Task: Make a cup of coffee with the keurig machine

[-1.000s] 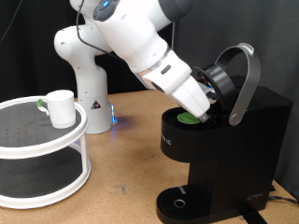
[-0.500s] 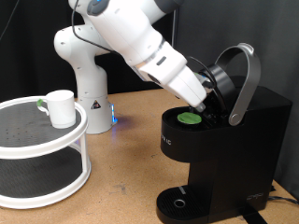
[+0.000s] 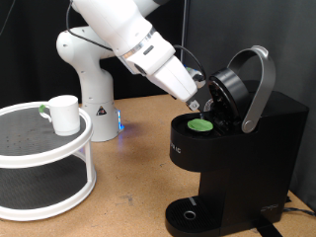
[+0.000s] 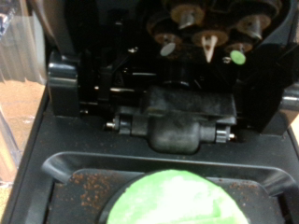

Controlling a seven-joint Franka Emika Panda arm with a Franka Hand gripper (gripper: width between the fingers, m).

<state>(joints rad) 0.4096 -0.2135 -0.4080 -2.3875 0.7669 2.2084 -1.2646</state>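
1. Keurig machine [image 3: 232, 148]: black, stands on the wooden counter [image 3: 138, 148] at the exterior view's right. Its lid [image 3: 229, 92] is raised, with the silver-grey handle [image 3: 260, 84] arching up and over.
2. Pod [image 3: 200, 124]: green-topped, seated in the open brew chamber. In the wrist view the green disc [image 4: 177, 201] fills the lower middle of the frame, with the lid's underside and its needle parts [image 4: 207, 42] above it.
3. Hand [image 3: 204, 103]: just above the pod, a little toward the exterior view's left of it, close in front of the raised lid. It does not touch the pod, and nothing shows between the fingers. Whether the fingers are spread or pressed together cannot be told; they are too small in the exterior view and do not appear in the wrist view.
4. Arm [image 3: 138, 44]: white, slants down from the exterior view's top left to the hand; its base [image 3: 89, 79] stands behind on the counter.
5. Cup [image 3: 64, 115]: white, upright on the top tier of a round white two-tier rack [image 3: 44, 158] at the exterior view's left, well apart from both hand and machine. Green mark on its handle side.
6. Drip base [image 3: 190, 212]: round, at the machine's foot, with no cup on it.
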